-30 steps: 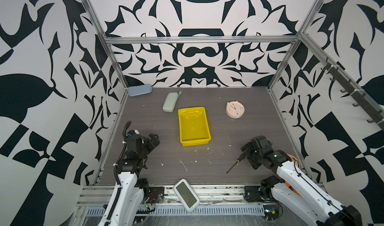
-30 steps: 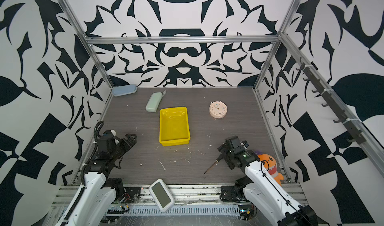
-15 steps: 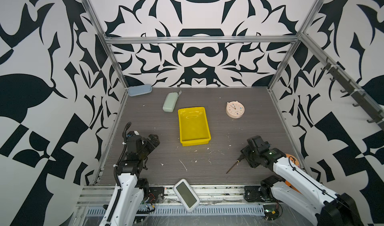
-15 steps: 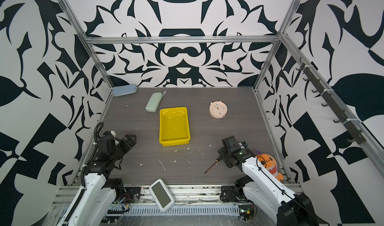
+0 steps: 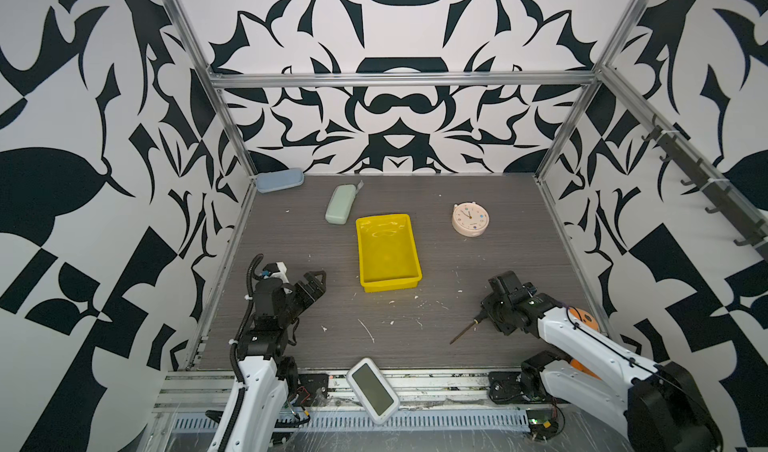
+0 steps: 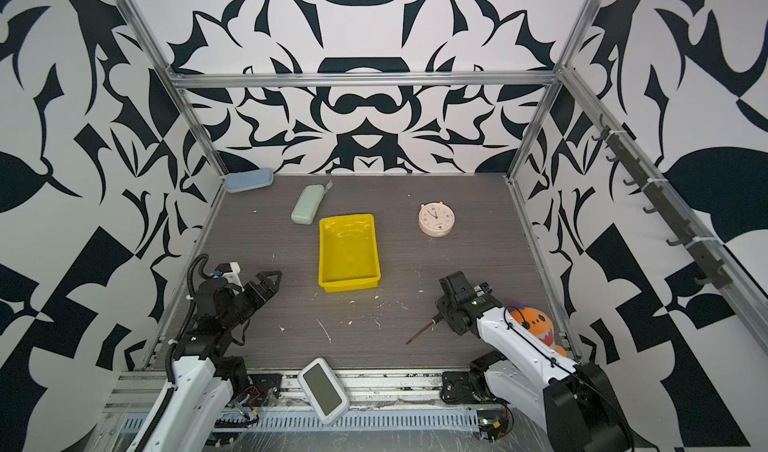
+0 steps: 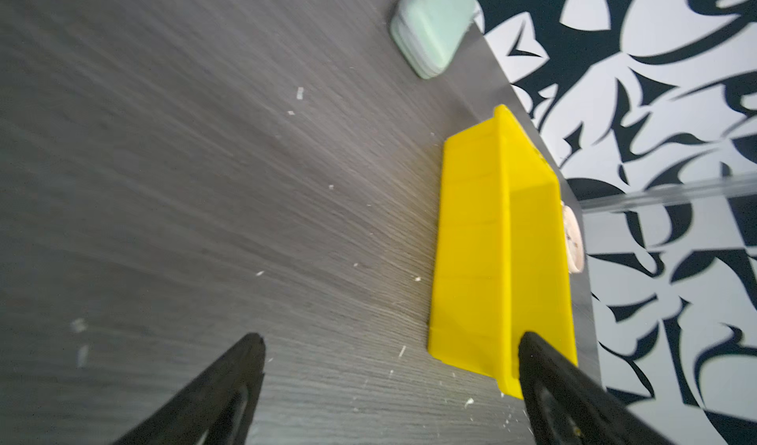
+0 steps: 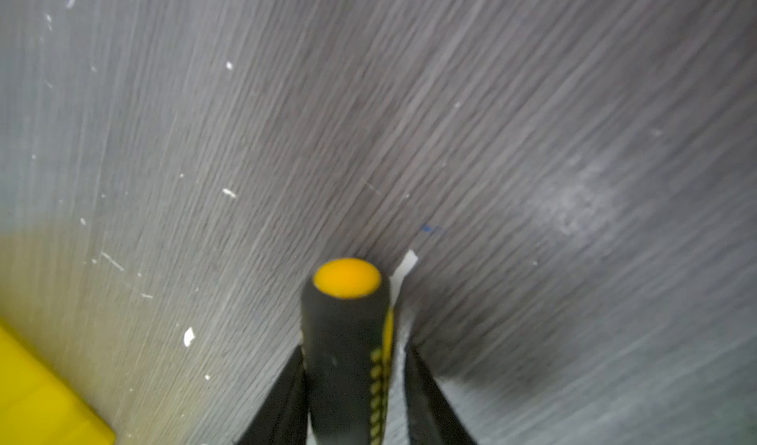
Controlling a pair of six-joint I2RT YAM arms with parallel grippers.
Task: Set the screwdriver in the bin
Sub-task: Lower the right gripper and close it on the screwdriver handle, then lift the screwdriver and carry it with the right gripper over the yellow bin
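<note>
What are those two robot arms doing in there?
The right gripper has its fingers on either side of the screwdriver handle, low near the front of the table. Whether it is squeezing tight is hard to tell. The job is to put the screwdriver in the yellow bin, which sits empty in the middle of the table. The left gripper is open, holds nothing and waits off to its own side.

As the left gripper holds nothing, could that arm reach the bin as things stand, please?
Probably yes: the open left gripper points toward the bin, with only bare table between them.
</note>
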